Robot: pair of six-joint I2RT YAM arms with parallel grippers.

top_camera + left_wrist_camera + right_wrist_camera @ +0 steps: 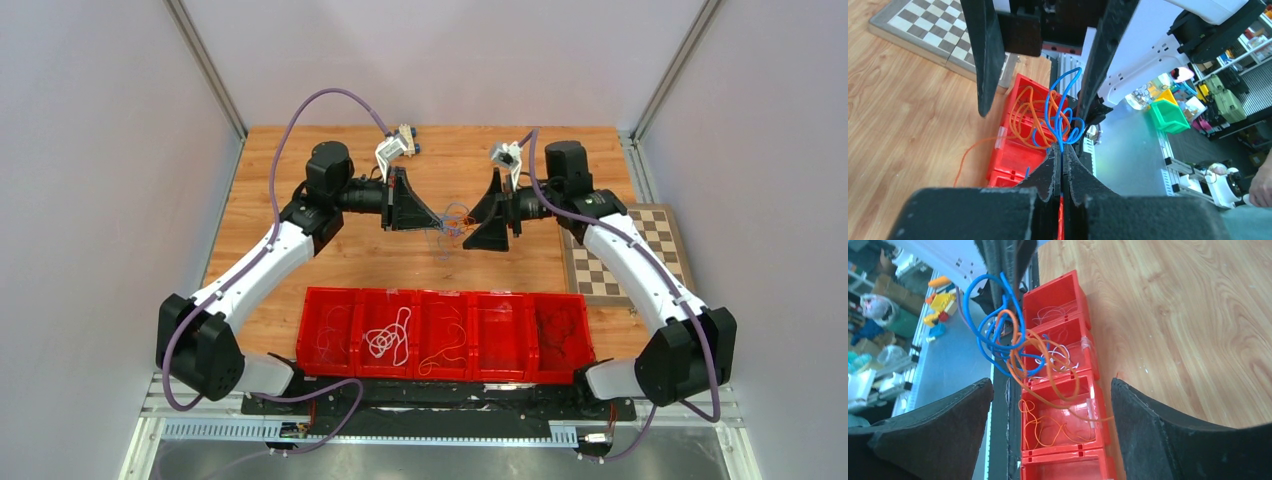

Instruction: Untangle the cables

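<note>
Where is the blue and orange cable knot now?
Top view: the knot hangs between the left gripper, whose shut jaws pinch it, and the right gripper, beyond the red bins.

Bright even light, faint shadows; wrist views wide-angle, near fingers (1173,440) soft, background slightly washed-out

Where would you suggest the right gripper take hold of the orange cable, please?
Probably the orange cable at its wide loop, clear of the blue cable, approached straight ahead by the open right gripper: that loop shows between its fingers, while the left gripper pinches the blue.
</note>
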